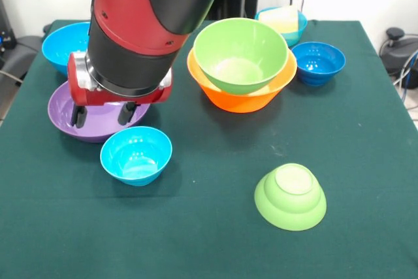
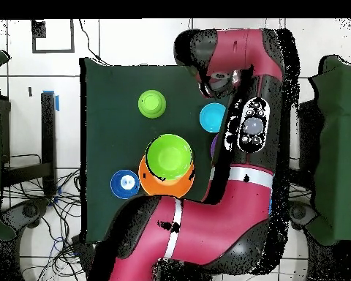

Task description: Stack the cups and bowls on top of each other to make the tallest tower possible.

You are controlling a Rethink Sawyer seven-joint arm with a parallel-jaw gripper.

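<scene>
Crowding the open, empty hand [image 1: 102, 115] over the purple bowl [image 1: 65, 114]: a light blue bowl [image 1: 136, 155] just beside.

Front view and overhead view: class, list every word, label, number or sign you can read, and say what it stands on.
None can be read.
Bowls, such as the upturned green bowl: plain, no print.
Arm: round buttons and marks in the overhead view, too small to read.
Tablecloth: no writing.

One large bowl [image 1: 240, 53] nested inside another [image 1: 245, 96], small bowl [image 1: 318, 63] beside
</scene>
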